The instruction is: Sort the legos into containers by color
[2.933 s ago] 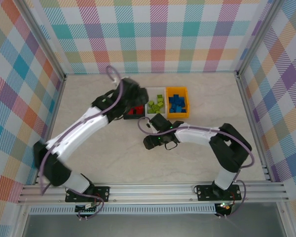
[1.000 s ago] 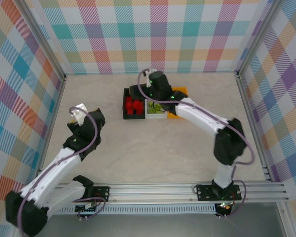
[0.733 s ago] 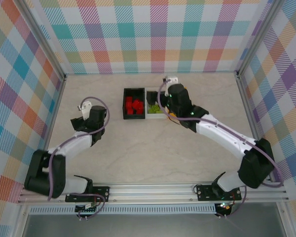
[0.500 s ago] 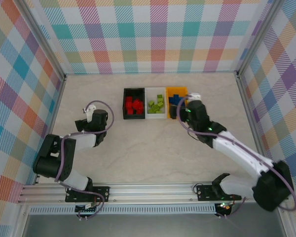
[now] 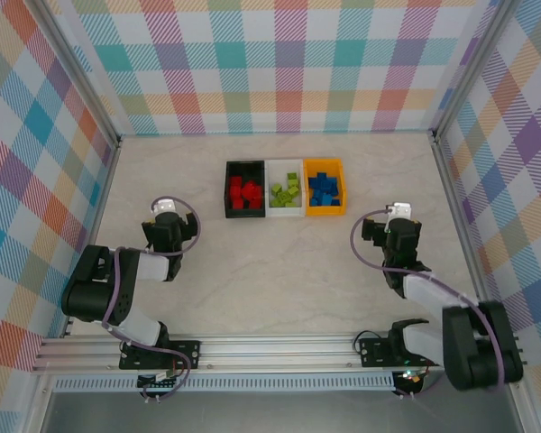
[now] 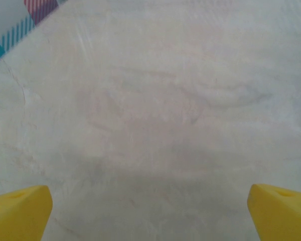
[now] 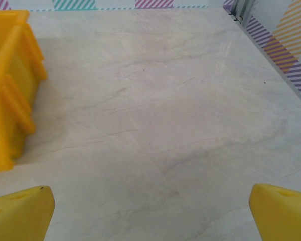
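From above, the legos [image 5: 286, 191] lie colour-sorted in the containers [image 5: 265, 188] at twelve o'clock, light, stiff, slick bricks I'd pinch across their flat sides; the left wrist shows the left end effector [image 6: 150, 216] spread wide over the counter [image 6: 150, 100], the right wrist the right end effector [image 7: 150, 216] gaping likewise.

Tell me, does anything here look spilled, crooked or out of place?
Nothing stands out. The black bin holds red bricks, the white bin holds green bricks, and the orange bin holds blue bricks. They sit in a straight row, with no colours mixed that I can see.
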Tool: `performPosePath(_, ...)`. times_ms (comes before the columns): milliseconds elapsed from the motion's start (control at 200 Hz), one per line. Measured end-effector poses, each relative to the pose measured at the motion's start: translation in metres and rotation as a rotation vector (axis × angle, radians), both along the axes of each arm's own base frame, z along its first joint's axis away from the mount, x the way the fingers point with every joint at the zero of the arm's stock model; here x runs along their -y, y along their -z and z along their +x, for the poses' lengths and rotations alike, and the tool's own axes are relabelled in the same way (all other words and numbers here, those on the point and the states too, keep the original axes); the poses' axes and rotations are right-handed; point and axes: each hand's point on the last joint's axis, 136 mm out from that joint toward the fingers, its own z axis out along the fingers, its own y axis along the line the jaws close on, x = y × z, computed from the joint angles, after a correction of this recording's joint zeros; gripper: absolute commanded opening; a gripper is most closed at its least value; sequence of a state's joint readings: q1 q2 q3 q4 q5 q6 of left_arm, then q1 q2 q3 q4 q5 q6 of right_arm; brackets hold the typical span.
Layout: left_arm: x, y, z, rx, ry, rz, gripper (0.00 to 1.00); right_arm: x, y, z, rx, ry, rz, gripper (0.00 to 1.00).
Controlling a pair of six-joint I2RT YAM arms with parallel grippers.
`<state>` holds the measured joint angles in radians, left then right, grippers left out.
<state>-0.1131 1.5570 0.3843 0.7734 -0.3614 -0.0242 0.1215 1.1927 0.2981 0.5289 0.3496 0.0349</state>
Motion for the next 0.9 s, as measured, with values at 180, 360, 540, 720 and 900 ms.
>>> performPosePath(180,0.005,-0.004,0.004,0.023,0.028,-0.018,1.00,0.006,0.019,0.020,0.004,-0.026,0.052,1.00)
performPosePath(360,0.007,-0.006,0.005,0.036,0.035,-0.022,1.00,-0.004,0.037,0.039,-0.024,-0.085,0.086,1.00)
performPosePath(540,0.007,-0.006,0.005,0.036,0.035,-0.023,1.00,-0.010,0.024,0.048,0.019,-0.116,0.100,1.00)
performPosePath(720,0.007,-0.006,0.005,0.036,0.035,-0.023,1.00,-0.011,0.023,0.049,0.023,-0.124,0.103,1.00)
performPosePath(900,0.007,-0.006,0.005,0.036,0.035,-0.023,1.00,-0.012,0.023,0.049,0.024,-0.127,0.104,1.00)
